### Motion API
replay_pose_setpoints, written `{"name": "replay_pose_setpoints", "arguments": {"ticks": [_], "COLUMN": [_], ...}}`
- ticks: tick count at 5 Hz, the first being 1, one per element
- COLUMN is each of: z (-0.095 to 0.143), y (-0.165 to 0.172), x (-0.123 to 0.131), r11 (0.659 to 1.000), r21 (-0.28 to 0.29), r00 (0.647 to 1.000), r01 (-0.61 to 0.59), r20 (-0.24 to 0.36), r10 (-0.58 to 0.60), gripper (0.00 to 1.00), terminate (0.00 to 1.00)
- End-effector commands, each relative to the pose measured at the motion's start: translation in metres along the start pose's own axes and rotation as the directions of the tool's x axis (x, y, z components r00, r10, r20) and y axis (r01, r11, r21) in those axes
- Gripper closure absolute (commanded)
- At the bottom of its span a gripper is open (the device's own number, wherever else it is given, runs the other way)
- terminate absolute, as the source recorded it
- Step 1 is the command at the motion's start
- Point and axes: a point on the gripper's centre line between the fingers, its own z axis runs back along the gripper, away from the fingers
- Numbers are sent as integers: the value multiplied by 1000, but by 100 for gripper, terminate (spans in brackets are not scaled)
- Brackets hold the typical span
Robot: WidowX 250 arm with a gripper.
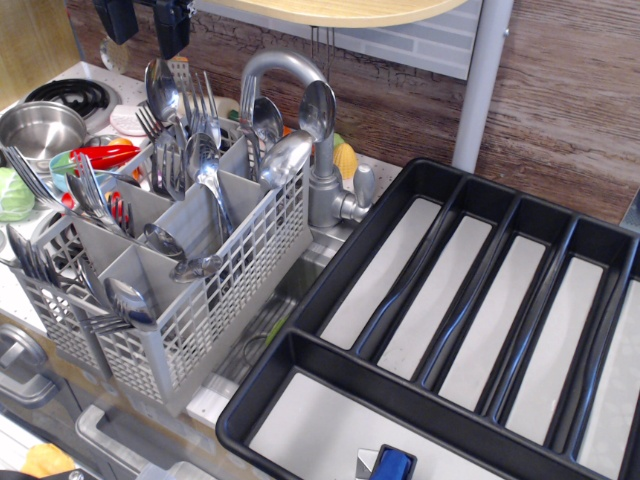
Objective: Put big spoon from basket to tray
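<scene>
The light grey basket (215, 300) stands at the left, full of steel cutlery held upright. A big spoon (162, 88) with a wide oval bowl stands bowl-up in a back compartment among forks (203, 105). Other large spoons stand bowl-up at the back right (318, 108) and beside it (266, 118). Smaller spoons stand bowl-up in the front compartments (132, 298). My gripper (143, 22) hangs at the top left, directly above the back of the basket, its two black fingers apart and empty. The black tray (330, 290) fills the right side, its long compartments holding no cutlery.
A steel faucet (290, 72) arches right behind the basket. A steel pot (40, 125), a stove burner (65, 95) and coloured toy items (100, 157) sit at the far left. A grey post (482, 80) rises behind the tray. A blue and white object (388, 465) lies in the tray's crosswise compartment.
</scene>
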Motion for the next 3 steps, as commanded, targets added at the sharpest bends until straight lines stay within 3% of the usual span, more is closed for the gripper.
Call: {"name": "replay_pose_setpoints", "arguments": {"ticks": [1, 2, 3], "z": [0, -2, -7], "y": [0, 6, 11], "x": [0, 3, 9], "r11": [1000, 999, 999], "r21": [0, 42, 37], "r00": [1000, 1000, 999], "r01": [0, 8, 15], "r20": [0, 20, 29], "r10": [0, -9, -16], "gripper": [0, 0, 0], "terminate": [0, 0, 0]}}
